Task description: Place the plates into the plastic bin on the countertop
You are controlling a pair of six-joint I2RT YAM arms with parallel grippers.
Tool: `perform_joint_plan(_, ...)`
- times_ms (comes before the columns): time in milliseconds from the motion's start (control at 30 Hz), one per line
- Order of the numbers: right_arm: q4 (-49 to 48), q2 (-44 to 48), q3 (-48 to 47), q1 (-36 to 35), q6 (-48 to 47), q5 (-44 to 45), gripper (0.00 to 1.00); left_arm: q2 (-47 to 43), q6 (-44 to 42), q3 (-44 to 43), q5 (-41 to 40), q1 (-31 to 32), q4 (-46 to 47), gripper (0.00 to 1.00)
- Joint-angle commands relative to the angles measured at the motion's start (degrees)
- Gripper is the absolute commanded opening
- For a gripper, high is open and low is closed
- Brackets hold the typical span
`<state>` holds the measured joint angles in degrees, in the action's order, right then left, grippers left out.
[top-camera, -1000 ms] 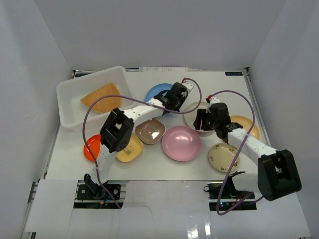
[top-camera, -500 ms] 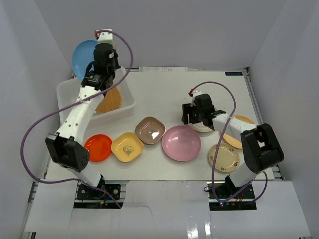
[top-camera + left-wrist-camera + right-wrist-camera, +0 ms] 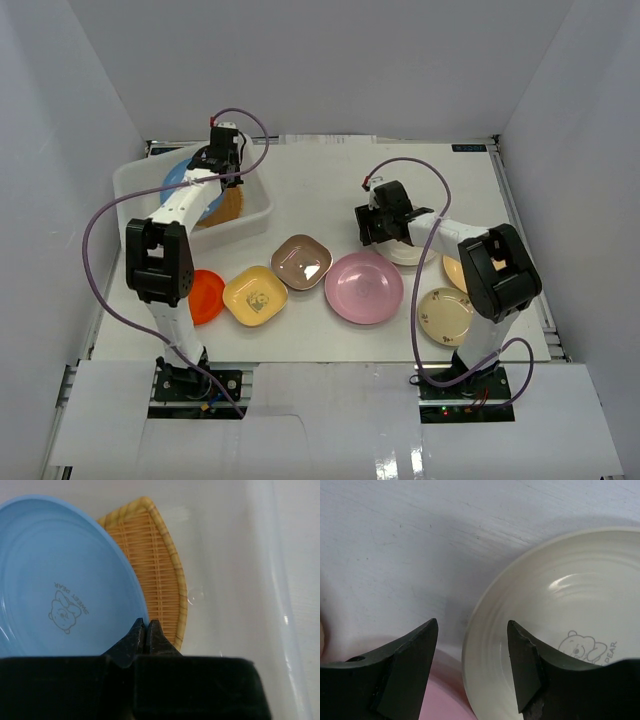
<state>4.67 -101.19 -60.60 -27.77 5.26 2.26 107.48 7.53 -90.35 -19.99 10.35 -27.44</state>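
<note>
Now | left gripper (image 3: 146, 630): jaws pinched shut on the blue plate (image 3: 60, 580) rim, inside plastic bin (image 3: 240, 555), woven plate (image 3: 155, 570) just beyond jaws | right gripper (image 3: 472, 625): jaws wide, cream plate (image 3: 555, 615) rim between them | risk: pink plate (image 3: 445, 700) edge beside one jaw may be caught when closing.

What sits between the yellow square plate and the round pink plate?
A brown rounded-square plate, set slightly farther back than both, as the top view shows.
</note>
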Motion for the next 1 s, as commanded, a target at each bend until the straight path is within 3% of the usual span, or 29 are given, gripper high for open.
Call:
perform_joint_plan(0, 1.6, -1.7, -3.6, -1.0, -2.2, 2.2, 0.63, 1.0, 0.2, -1.4, 0.3, 0.0, 0.5, 0.00)
perform_joint_plan(67, 2.2, -2.8, -4.7, -1.1, -2.4, 2.7, 0.60, 1.9, 0.6, -1.5, 0.0, 0.0, 0.8, 0.05)
perform_joint_plan(133, 2.2, -3.2, -5.1, -1.3, -2.6, 3.4, 0.53, 2.7, 1.0, -1.4, 0.1, 0.0, 0.9, 0.17)
perform_joint_plan(167, 2.1, -3.7, -5.2, -1.3, -2.6, 3.5, 0.50, 2.8, 1.6, -1.3, 0.2, 0.0, 1.0, 0.30)
perform_joint_plan(233, 2.2, -4.0, -5.5, -1.6, -2.5, 4.3, 0.42, 2.0, 2.1, -1.1, 0.4, 0.0, 1.2, 0.45)
perform_joint_plan(267, 2.2, -4.2, -5.8, -1.7, -2.6, 4.7, 0.39, 1.6, 2.5, -1.1, 0.7, 0.0, 1.4, 0.61)
perform_joint_plan(300, 2.1, -4.2, -5.9, -1.9, -2.6, 5.2, 0.30, 1.1, 2.8, -1.2, 0.9, 0.0, 1.3, 0.67)
perform_joint_plan(367, 2.0, -4.2, -6.4, -2.2, -2.7, 5.8, 0.23, -0.9, 3.3, -1.7, 1.8, 0.0, 1.3, 0.83)
perform_joint_plan(467, 2.5, -3.8, -7.3, -2.8, -2.9, 8.8, 0.08, -4.5, 4.5, -1.9, 2.9, 0.0, 1.2, 0.95)
perform_joint_plan(733, 4.0, 5.2, -12.3, -6.0, -6.9, 15.2, 0.08, -21.2, 12.5, -1.1, 15.1, 0.0, 1.2, 0.98)
perform_joint_plan(967, 2.4, 5.6, -25.6, -16.8, -15.0, 11.3, 0.08, -44.8, 19.6, 8.2, 30.1, 0.0, 8.3, 0.98)
